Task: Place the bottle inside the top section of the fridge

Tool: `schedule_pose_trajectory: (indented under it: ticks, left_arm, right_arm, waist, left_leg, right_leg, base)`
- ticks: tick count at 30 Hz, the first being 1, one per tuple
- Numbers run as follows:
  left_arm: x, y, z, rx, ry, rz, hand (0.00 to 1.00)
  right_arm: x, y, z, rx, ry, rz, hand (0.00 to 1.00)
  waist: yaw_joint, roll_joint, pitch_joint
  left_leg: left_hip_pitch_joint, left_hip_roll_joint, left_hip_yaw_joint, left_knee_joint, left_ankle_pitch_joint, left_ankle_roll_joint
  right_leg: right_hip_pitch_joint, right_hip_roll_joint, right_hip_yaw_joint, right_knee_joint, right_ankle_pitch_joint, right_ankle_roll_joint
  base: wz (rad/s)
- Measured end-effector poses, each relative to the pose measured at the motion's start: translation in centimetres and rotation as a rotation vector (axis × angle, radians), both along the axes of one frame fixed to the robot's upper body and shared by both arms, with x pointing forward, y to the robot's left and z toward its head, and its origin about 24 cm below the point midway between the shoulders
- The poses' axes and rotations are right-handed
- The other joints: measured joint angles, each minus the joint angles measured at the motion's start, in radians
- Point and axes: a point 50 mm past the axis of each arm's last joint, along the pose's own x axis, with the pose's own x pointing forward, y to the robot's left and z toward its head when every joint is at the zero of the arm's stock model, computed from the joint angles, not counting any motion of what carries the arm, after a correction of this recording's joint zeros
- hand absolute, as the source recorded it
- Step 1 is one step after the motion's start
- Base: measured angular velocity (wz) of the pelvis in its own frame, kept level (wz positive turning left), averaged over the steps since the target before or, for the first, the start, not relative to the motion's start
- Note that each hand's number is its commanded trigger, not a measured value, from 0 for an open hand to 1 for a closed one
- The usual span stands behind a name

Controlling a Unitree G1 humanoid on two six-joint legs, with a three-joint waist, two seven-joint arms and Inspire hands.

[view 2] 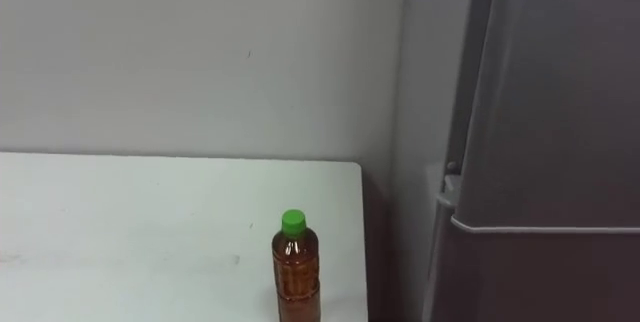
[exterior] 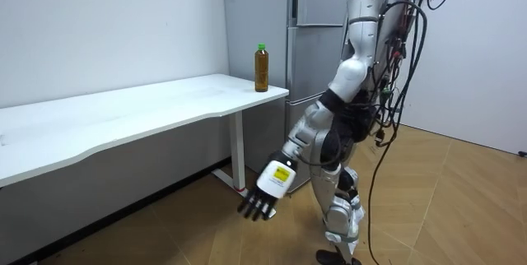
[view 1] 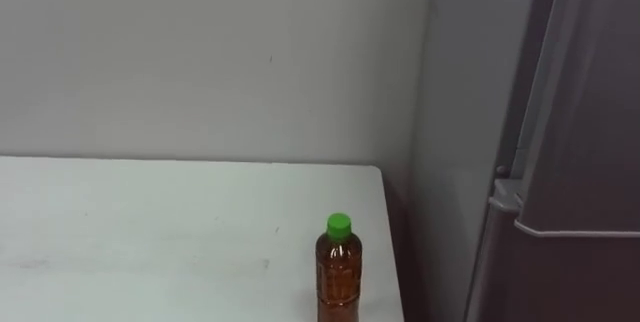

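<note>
Left eye view puts the bottle [view 1: 339, 274] upright on the white table [view 1: 150, 232], close to the table's right-hand corner and near its front edge. The grey fridge [view 1: 590, 112] stands just beyond that corner. We see a seam across the fridge front where the upper door ends, and both doors look shut.

From the room view we make out the left hand [exterior: 268, 191] hanging low at the robot's side, well below the tabletop and well apart from the bottle. Its fingers are straight and point down at the floor, and they hold nothing.

We judge the bottle to be clear plastic, nearly full of brown liquid, so it has some weight. Its wall is stiff enough to squeeze lightly but smooth enough to slip. We think it is unlikely to break if dropped, though being tall and narrow it would tip at a sideways knock. We would wrap the fingers round the middle of the body, below the shoulder and clear of the green cap [view 1: 339, 225], and keep the grip level.

Its long axis is vertical, with the cap pointing straight up. We see no lean in either eye view. Carried upright, it should stand on a shelf once the upper door is opened.
</note>
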Motion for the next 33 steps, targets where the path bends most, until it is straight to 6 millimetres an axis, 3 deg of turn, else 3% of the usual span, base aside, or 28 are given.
schedule_pose_trajectory:
  ticks: [5, 10, 15, 25, 33]
  left_arm:
    - [3.3, 0.9, 2.1, 0.076, -0.144, 0.02, 0.0]
    - [6.4, 1.3, 4.9, 0.139, -0.309, 0.008, 0.0]
    - [8.6, 2.2, 7.8, 0.187, -0.461, 0.048, 0.0]
    - [13.6, 2.5, 16.9, 0.355, -0.816, 0.0, 0.0]
    - [14.7, 0.2, 24.3, 0.498, -1.101, -0.144, 0.0]
  right_arm:
    - [0.0, -0.5, 0.1, -0.015, -0.001, 0.013, 0.0]
    - [-0.2, -0.5, 0.1, -0.015, 0.003, 0.018, 0.0]
    - [-0.4, -0.4, 0.1, -0.007, -0.004, 0.007, 0.0]
    - [-0.5, -0.3, 0.1, -0.021, 0.006, 0.004, 0.0]
    - [0.1, -0.1, 0.0, -0.021, 0.008, 0.002, 0.0]
  waist:
    - [0.003, 0.008, -0.0051]
    - [0.012, 0.011, -0.0173]
    - [0.013, 0.007, -0.0187]
    - [0.009, 0.001, -0.0163]
    - [-0.021, 0.001, -0.0066]
  left_leg:
    - [0.0, 0.0, 0.001, 0.002, 0.0, -0.001]
    - [-0.001, 0.0, 0.007, 0.002, 0.0, -0.001]
    - [0.0, 0.0, 0.008, 0.002, 0.0, -0.001]
    - [-0.002, 0.0, 0.004, 0.003, 0.0, -0.001]
    - [-0.013, 0.0, 0.002, 0.003, 0.0, -0.001]
  right_leg:
    - [-0.002, 0.0, -0.001, 0.002, -0.001, -0.001]
    - [-0.016, -0.002, -0.001, 0.016, -0.003, -0.003]
    - [-0.014, -0.003, 0.0, 0.017, -0.003, -0.003]
    - [-0.009, -0.004, 0.0, 0.015, -0.003, -0.002]
    - [-0.019, -0.002, 0.006, 0.013, -0.003, -0.002]
  base:
    - [0.0]
    - [-0.02]
    - [0.0]
    - [0.0]
    - [0.01]
